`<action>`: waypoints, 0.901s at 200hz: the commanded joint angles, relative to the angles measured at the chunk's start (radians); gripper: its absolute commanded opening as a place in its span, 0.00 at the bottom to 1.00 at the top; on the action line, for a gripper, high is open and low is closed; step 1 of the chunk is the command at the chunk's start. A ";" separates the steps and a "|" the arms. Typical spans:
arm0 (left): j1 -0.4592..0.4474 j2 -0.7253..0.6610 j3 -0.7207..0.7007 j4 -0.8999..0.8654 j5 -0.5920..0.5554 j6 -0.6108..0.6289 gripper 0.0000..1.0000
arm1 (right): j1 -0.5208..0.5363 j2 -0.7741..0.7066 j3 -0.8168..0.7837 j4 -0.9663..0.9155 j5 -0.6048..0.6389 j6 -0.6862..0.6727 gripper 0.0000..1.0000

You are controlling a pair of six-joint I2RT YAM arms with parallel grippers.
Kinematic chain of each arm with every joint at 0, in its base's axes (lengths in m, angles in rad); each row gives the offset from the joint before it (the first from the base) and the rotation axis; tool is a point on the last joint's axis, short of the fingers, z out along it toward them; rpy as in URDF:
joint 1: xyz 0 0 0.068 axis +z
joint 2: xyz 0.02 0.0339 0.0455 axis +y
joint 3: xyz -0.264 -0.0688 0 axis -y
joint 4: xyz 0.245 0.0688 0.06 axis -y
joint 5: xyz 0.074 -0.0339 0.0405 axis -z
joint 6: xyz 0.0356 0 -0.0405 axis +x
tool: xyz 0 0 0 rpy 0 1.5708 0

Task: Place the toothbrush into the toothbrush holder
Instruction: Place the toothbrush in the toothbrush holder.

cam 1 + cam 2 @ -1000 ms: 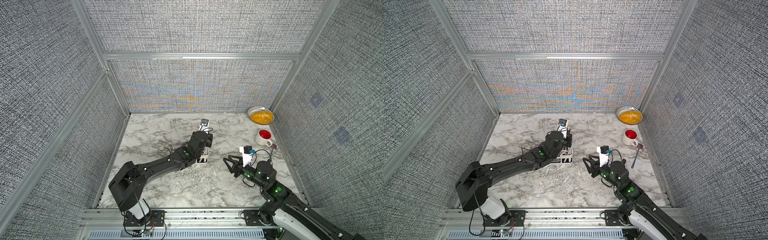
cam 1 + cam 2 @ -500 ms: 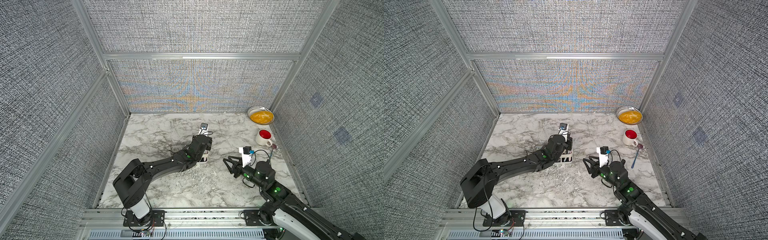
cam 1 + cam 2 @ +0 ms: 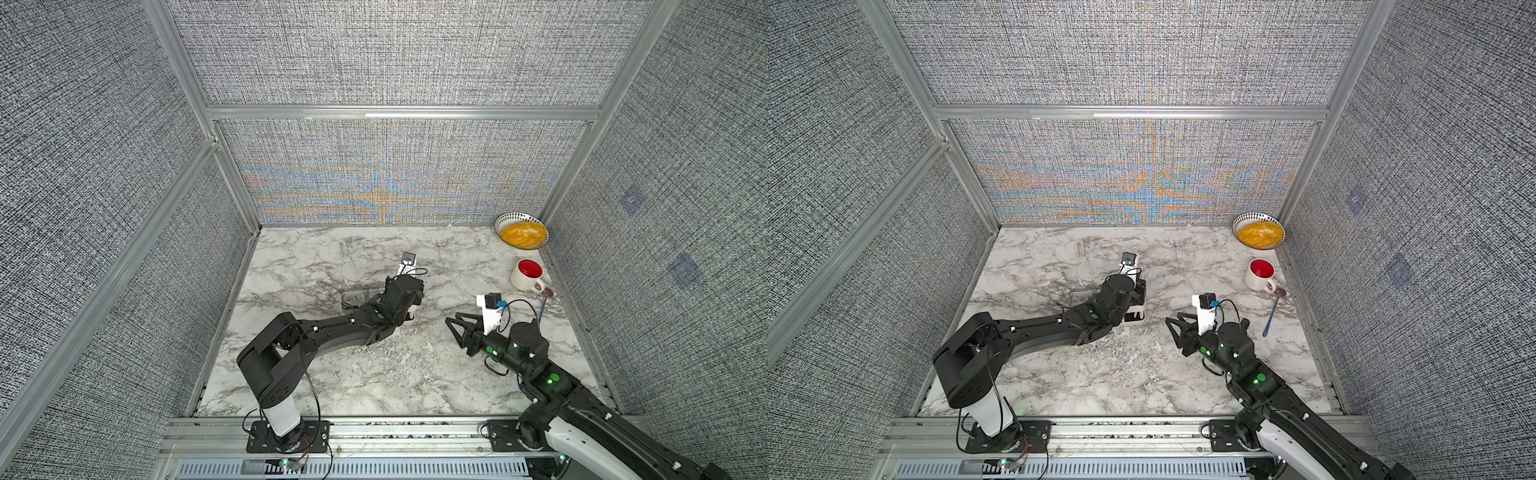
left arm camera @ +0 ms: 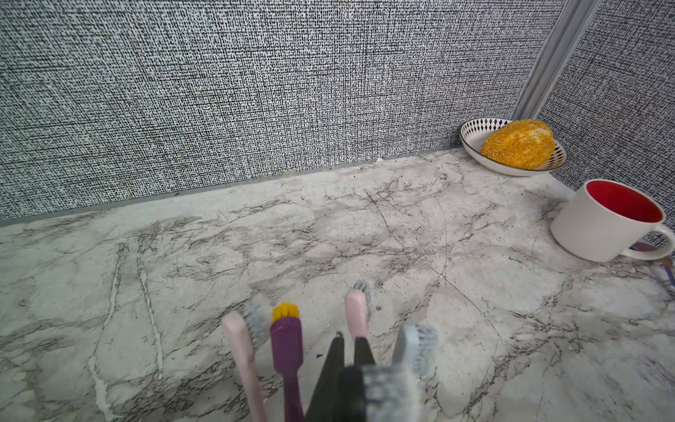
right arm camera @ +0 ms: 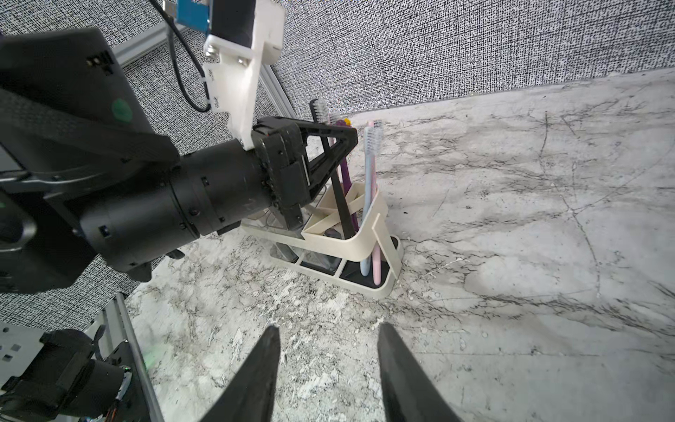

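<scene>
In a top view: white slotted three-compartment toothbrush holder [image 3: 1137,319] directly beneath left jaws; right jaws parted, empty, well apart.
Left wrist: jaws pressed shut.
Right wrist: black grey-bristled toothbrush [image 5: 343,204] clamped near-upright in left jaws, foot inside holder below.

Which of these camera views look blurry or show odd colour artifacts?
Left wrist: the nearest grey brush head is badly out of focus, the mug sharp. Both top views: rainbow moiré bands on the back wall. Right wrist: the toothbrush holder is crisp.
</scene>
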 commanded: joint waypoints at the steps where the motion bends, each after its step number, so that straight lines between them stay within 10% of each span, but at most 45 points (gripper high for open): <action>1: 0.001 0.014 0.001 0.035 -0.020 -0.007 0.02 | 0.001 -0.002 0.000 0.026 0.003 -0.014 0.46; 180: 0.001 0.052 -0.037 0.052 -0.047 -0.020 0.08 | 0.001 -0.011 0.000 0.014 0.008 -0.020 0.46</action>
